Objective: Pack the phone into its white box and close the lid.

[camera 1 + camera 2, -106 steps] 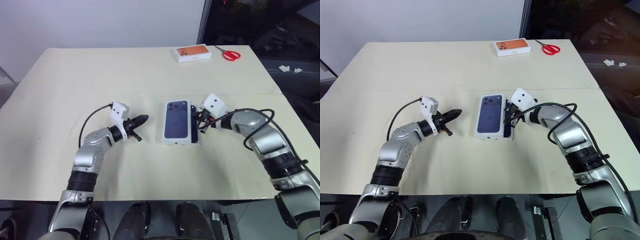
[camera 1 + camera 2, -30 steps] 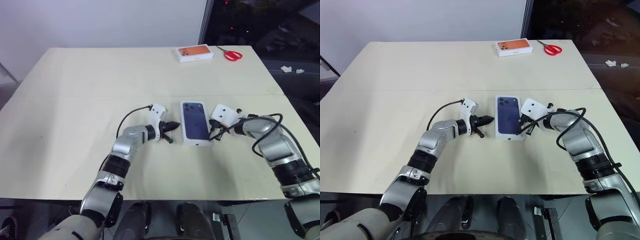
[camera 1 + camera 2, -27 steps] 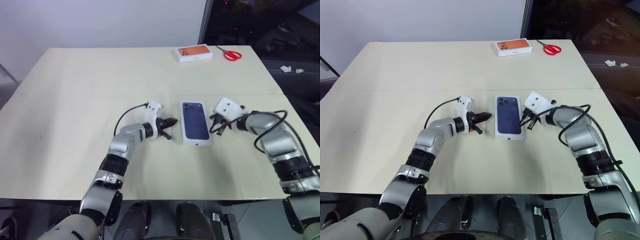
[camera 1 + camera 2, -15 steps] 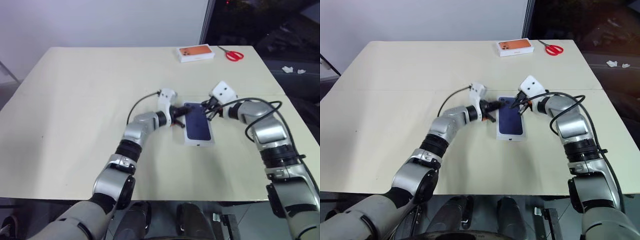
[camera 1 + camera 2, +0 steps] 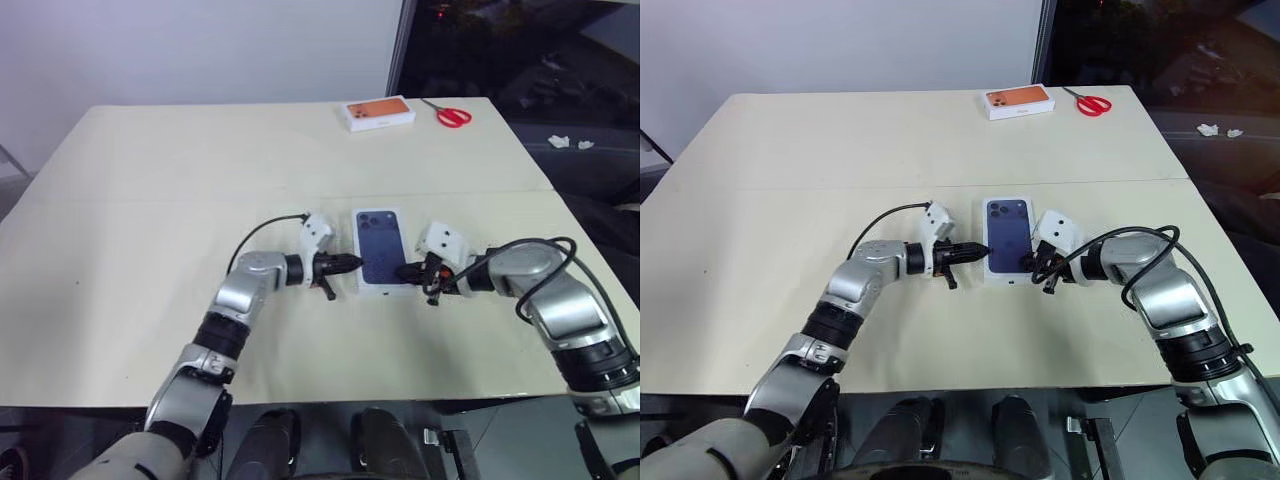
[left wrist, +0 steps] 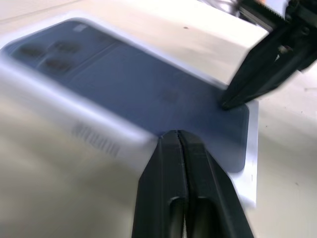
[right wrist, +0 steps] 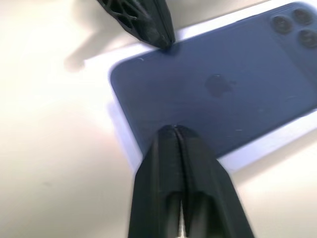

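Two black-fingered grippers meet over the middle of the frame, one at each long side of the white rectangular cardboard lid (image 5: 384, 253) whose top carries a dark blue phone picture. The left gripper (image 5: 352, 263) has its fingers (image 6: 168, 163) pressed together, and its tip sits at the lid's left edge, touching or just short of it. The right gripper (image 5: 403, 272) also has its fingers (image 7: 171, 153) together, tip at the lid's right edge over the blue print. Neither one holds anything. The lid lies flat and square, covering whatever is beneath it, so the phone and the tray cannot be seen.

All of this rests on a pale cream tabletop (image 5: 150, 200) with a faint seam running across its middle. Toward the upper right of the frame lie a white box with an orange picture (image 5: 379, 113) and, just beside it, red-handled scissors (image 5: 448, 116). Behind the table stand a plain white wall and a dark window. On the lid's side wall is a small barcode-like label, not readable.
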